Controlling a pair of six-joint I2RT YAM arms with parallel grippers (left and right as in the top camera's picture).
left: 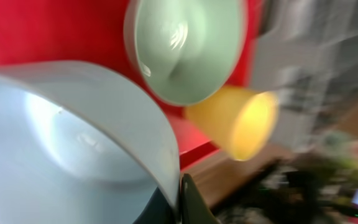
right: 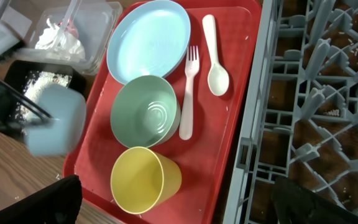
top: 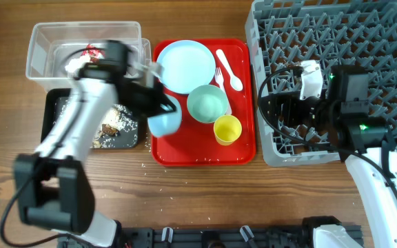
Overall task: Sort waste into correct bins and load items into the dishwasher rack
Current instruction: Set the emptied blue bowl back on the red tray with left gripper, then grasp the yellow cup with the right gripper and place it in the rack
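Note:
My left gripper (left: 178, 202) is shut on the rim of a light blue bowl (top: 164, 117), holding it over the left edge of the red tray (top: 202, 157); the bowl also fills the left wrist view (left: 73, 143). On the tray lie the blue plate (top: 185, 65), a second, greenish bowl (top: 207, 103), the yellow cup (top: 227, 129), the white fork (top: 220, 81) and spoon (top: 229, 69). My right gripper (top: 276, 110) is open and empty over the left part of the grey rack (top: 364, 34). The right wrist view shows the cup (right: 143, 180) on the tray, well beyond its fingers (right: 179, 211).
The clear tub (top: 47, 41) at the back left holds the white napkin (top: 76, 63) and the red wrapper (top: 92, 50). The black tray (top: 57, 103) in front of it holds rice scraps (top: 119, 122). A few rice grains lie on the wood by the red tray.

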